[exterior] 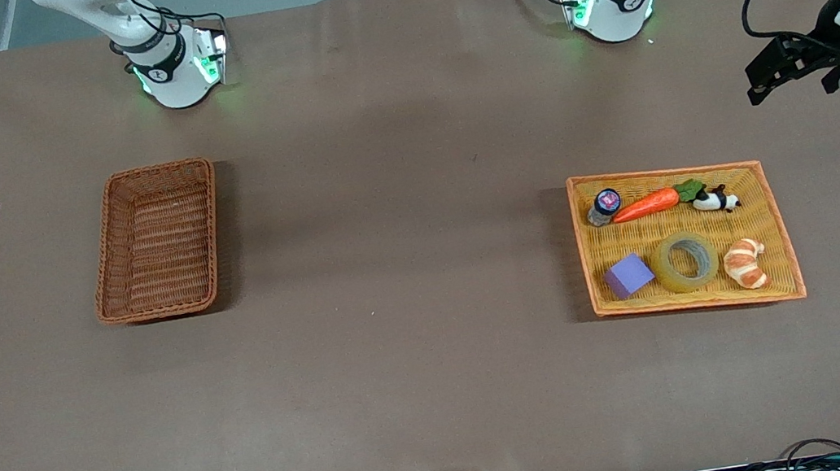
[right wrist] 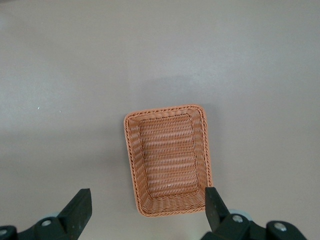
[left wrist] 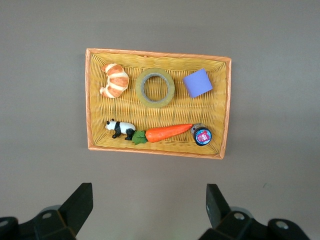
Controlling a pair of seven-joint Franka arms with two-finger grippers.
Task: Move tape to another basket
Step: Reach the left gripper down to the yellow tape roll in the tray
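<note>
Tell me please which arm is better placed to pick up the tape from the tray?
Probably the left. The tape lies in the flat tray at the left arm's end of the table, and the open left gripper looks down at it. The open right gripper hangs above the basket.

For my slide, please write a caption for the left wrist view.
Open left gripper hovers above the tray holding the tape between croissant and purple cube.

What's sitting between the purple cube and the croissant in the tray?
The tape, lying flat in the tray between the purple cube and croissant; front and left wrist views show it.
</note>
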